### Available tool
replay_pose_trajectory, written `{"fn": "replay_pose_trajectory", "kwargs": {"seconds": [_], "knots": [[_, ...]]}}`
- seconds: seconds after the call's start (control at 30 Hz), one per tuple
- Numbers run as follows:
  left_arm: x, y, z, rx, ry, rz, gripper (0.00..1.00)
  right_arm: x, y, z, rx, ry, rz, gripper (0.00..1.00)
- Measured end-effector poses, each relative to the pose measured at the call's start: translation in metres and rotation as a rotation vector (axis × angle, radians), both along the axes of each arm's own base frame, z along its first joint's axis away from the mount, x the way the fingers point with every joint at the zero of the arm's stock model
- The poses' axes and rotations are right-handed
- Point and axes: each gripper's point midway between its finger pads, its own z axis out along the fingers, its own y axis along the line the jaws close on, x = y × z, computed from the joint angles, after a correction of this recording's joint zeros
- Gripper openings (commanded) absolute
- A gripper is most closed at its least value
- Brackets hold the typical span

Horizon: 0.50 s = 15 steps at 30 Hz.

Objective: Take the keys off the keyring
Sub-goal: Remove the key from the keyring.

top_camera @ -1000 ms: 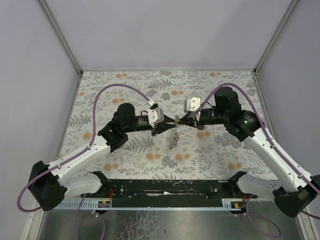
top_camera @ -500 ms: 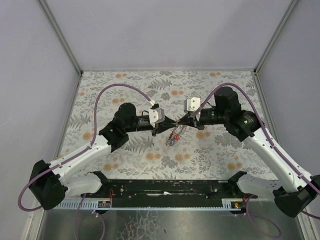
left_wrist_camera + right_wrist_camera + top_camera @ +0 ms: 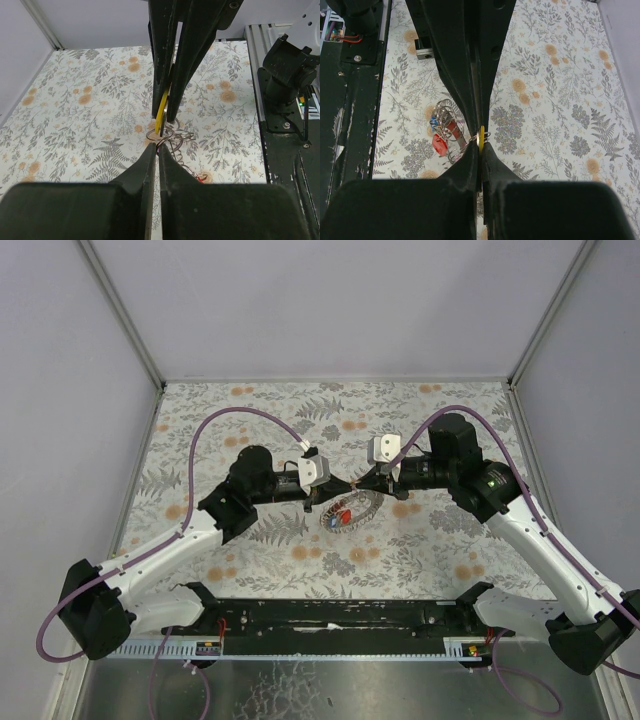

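The keyring hangs above the table between my two grippers, a coiled grey wire ring. It shows in the right wrist view and in the left wrist view. A red key, a blue key and a dark red tag hang on it. My left gripper is shut on the ring's wire. My right gripper is shut on a yellow key, which also shows in the left wrist view. The two sets of fingertips almost touch.
The floral table cloth lies under both arms. The black base rail runs along the near edge. Grey walls close off the back and sides.
The keyring has turned from hanging edge-on to lying nearly flat, so it now shows as a wide oval with the red key inside. My left gripper has closed, my right stays shut, and both stay nearly in place.
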Motion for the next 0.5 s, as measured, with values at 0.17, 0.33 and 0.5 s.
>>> {"fn": "replay_pose_trajectory", "kwargs": {"seconds": [0.17, 0.33, 0.5], "knots": [[0.000, 0.000, 0.000, -0.002, 0.008, 0.001, 0.00, 0.000, 0.000, 0.000, 0.000, 0.000, -0.001, 0.00], [0.004, 0.004, 0.002, -0.022, 0.045, 0.054, 0.00, 0.002, 0.000, 0.001, 0.001, -0.005, -0.010, 0.00], [0.007, 0.014, 0.002, -0.079, 0.084, 0.140, 0.00, 0.004, -0.002, 0.001, -0.002, 0.002, -0.037, 0.00]]}}
